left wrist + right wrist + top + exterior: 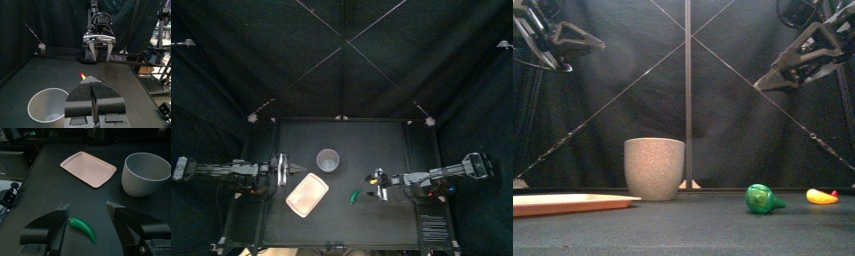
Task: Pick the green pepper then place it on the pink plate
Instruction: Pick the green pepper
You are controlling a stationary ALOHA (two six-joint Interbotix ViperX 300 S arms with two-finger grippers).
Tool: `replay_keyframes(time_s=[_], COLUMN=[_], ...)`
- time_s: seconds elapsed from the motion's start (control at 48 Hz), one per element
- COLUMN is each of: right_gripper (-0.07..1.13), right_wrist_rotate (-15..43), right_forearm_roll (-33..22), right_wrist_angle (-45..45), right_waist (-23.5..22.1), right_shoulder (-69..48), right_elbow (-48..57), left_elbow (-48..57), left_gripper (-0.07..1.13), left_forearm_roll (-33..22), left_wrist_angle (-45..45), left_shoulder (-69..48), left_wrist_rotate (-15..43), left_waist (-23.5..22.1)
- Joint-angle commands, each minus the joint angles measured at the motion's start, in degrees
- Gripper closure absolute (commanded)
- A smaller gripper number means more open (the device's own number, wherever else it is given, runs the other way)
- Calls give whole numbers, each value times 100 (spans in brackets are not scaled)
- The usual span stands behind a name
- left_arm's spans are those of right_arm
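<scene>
The green pepper [352, 196] lies on the table between the pink plate [309, 193] and my right gripper [380, 183]. From the front the green pepper [760, 198] rests right of centre, apart from the pink plate [564, 203] at the left. In the right wrist view the green pepper [83, 228] sits on the table under and between the spread jaws of my right gripper [89, 207], which is open, above it and holds nothing. My left gripper [91, 81] is shut and empty, hovering at the table's left beside the grey cup [47, 105].
The tall grey speckled cup [327, 159] stands behind the plate, near the table's middle. A small yellow toy [822, 196] lies right of the pepper, close under the right arm. The left arm [231, 170] rests along the left side.
</scene>
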Motion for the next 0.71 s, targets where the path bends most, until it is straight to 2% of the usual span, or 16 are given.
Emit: replay_keyframes(time_s=[0.021,0.375,0.708], right_gripper=[12,12,12], right_wrist_rotate=[0,-44,-18], right_forearm_roll=[0,-88,-510], right_wrist_angle=[-220,519,1397], right_waist=[-9,290,272], right_shoulder=[431,2145,2619], right_elbow=[-220,-1002,-1371], left_elbow=[-79,-79,-53], left_gripper=[102,102,102], left_forearm_roll=[-35,-53,-62], left_wrist_angle=[-62,-79,-79], left_shoulder=[26,18,0], left_wrist_rotate=[9,0,-9], left_waist=[62,246,255])
